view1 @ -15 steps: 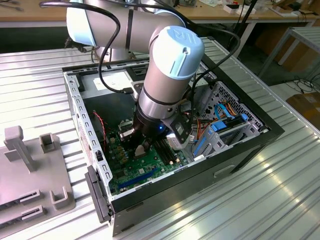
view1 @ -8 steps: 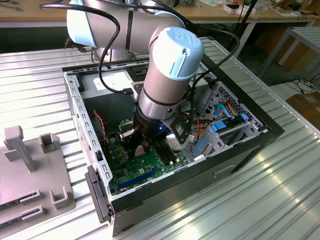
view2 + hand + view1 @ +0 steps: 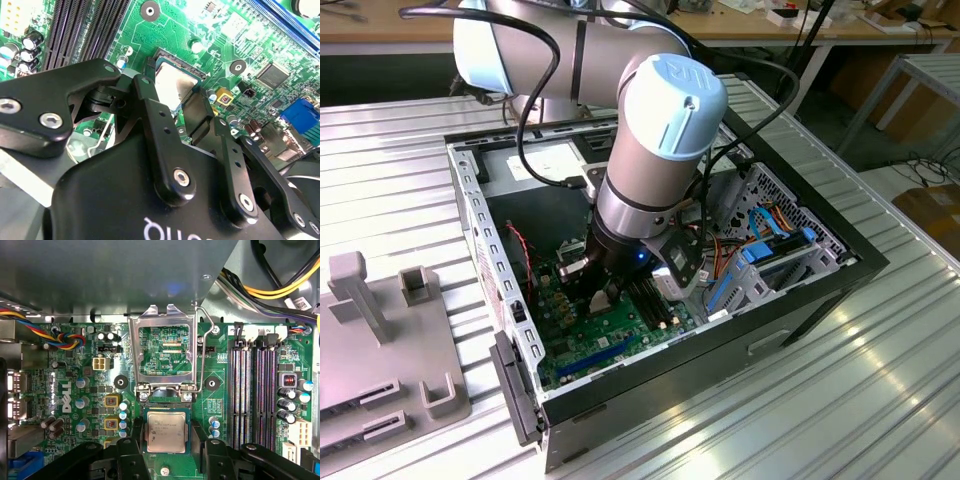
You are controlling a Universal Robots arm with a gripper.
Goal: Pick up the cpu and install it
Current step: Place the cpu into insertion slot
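we see the arm reaching down into an open computer case that lies on its side on a ribbed metal table. the gripper is low over the green motherboard, towards the exterior view's left half of the case. on the exterior view's right, inside the case, there are blue drive brackets with orange and blue cables. on the table at the exterior view's left, near the case but apart from it, stands a grey fixture with upright posts.

in the first wrist view the cpu lies flat, metal top up, over the black-framed socket, square with its frame. the black fingers stand on two opposite edges of the chip, pressed close against its sides, so we read the hand as clenched on the cpu. we cannot tell whether the chip is fully down in the socket or held just above it.

the metal load plate is swung open on its hinges at one edge of the socket and stands up from the board, showing bare green board through its window. the thin wire lever is raised beside it. long dark memory slots run beside the socket, apart from it, and a bundle of coloured wires plugs into the board on the socket's other side.

in the second wrist view the chip's pale top shows between the two black finger links, with the socket frame around it.
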